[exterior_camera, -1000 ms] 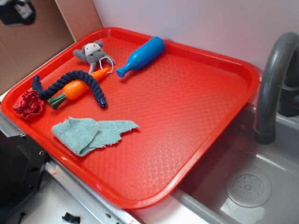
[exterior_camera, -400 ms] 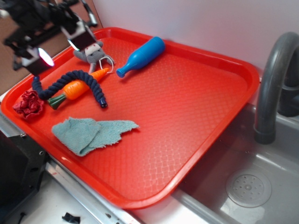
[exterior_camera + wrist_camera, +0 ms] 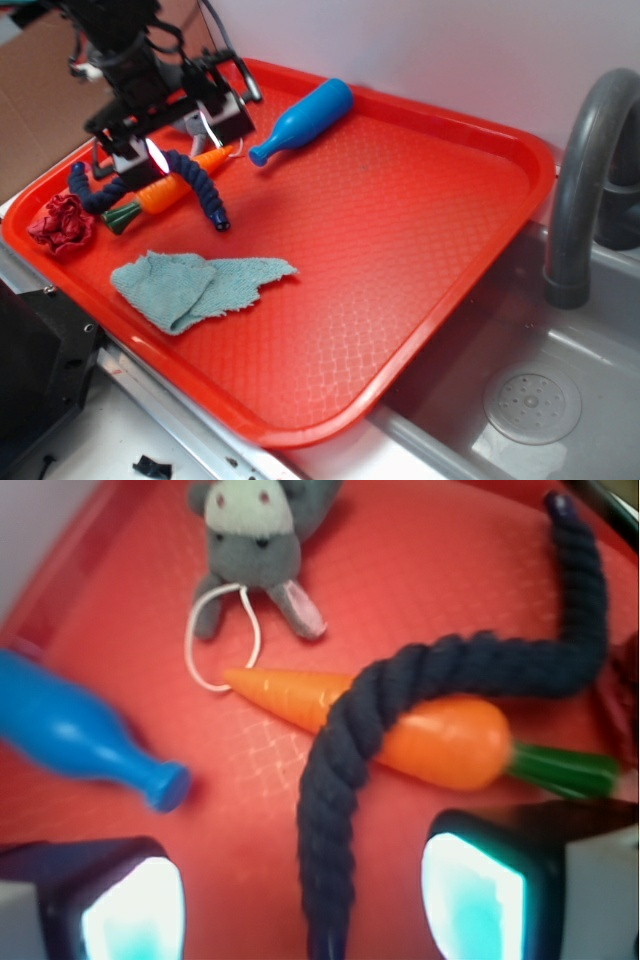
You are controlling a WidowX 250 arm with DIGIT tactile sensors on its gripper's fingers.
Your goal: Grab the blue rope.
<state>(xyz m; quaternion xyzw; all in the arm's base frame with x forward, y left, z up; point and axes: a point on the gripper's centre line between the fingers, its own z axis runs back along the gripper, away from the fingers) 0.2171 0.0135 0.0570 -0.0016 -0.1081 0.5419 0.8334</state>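
The blue rope [image 3: 200, 185] is a dark navy twisted rope lying curved across an orange toy carrot [image 3: 165, 190] at the far left of the red tray [image 3: 400, 230]. In the wrist view the rope [image 3: 345, 770] runs down between my two fingers, over the carrot [image 3: 420, 730]. My gripper [image 3: 180, 140] hovers just above the rope's middle, open and empty, its jaws wide apart on either side of the rope [image 3: 300, 905]. Part of the rope is hidden behind the gripper in the exterior view.
A grey plush mouse [image 3: 255, 530], a bright blue plastic bottle [image 3: 300, 120], a light teal cloth [image 3: 190, 285] and a dark red crumpled thing [image 3: 62, 222] lie on the tray. A sink with a grey tap [image 3: 585, 170] is to the right.
My gripper has come in from the upper left and moved right and down, from outside the tray to just over the rope and carrot. The objects have not moved.
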